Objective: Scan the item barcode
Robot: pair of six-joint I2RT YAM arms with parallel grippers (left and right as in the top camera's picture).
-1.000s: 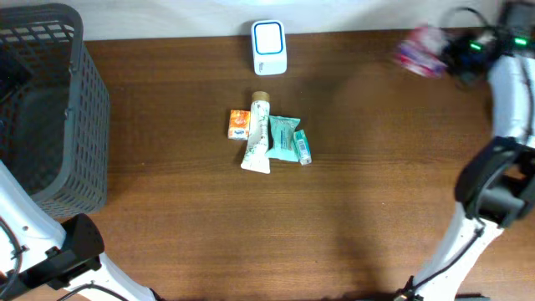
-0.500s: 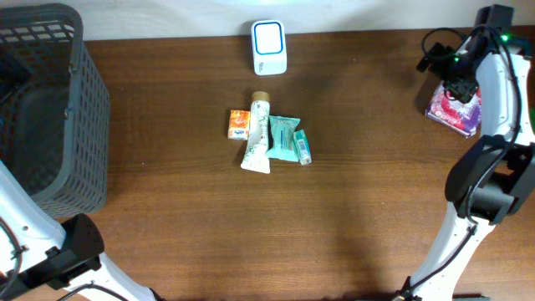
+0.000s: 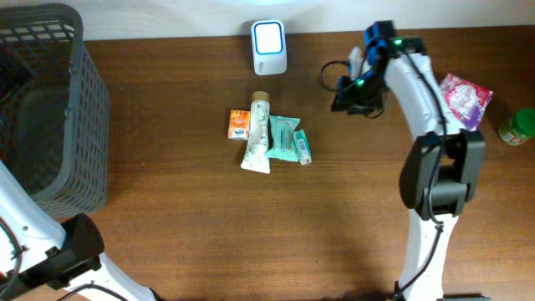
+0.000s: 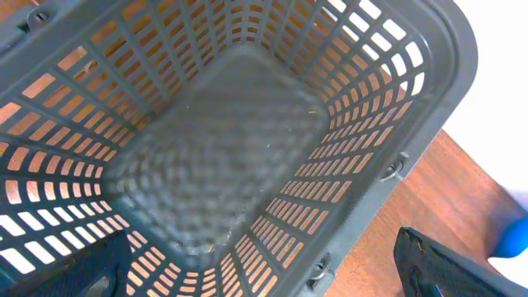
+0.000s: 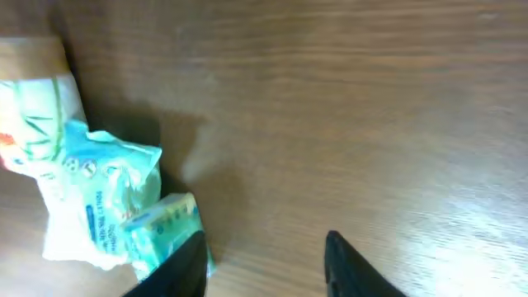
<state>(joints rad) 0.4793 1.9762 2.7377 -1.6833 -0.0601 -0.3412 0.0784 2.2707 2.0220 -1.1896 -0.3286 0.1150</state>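
Several items lie in a cluster mid-table: an orange box (image 3: 239, 124), a white tube (image 3: 258, 135) (image 5: 33, 99), a teal packet (image 3: 282, 138) (image 5: 99, 190) and a small green box (image 3: 302, 147) (image 5: 169, 227). The white and blue scanner (image 3: 268, 46) stands at the table's back edge. My right gripper (image 3: 348, 99) (image 5: 264, 264) hovers to the right of the cluster, open, with only bare wood between its fingers. A pink packet (image 3: 464, 100) lies free at the far right. My left gripper (image 4: 264, 276) is open above the grey basket (image 4: 214, 157).
The grey basket (image 3: 50, 109) fills the table's left end. A green round item (image 3: 518, 130) sits at the right edge, beside the pink packet. Brown wood shows between the cluster and the right arm.
My right gripper let go of the pink packet at the far right and swung left toward the cluster. The packet now lies on the table. The left arm stayed still.
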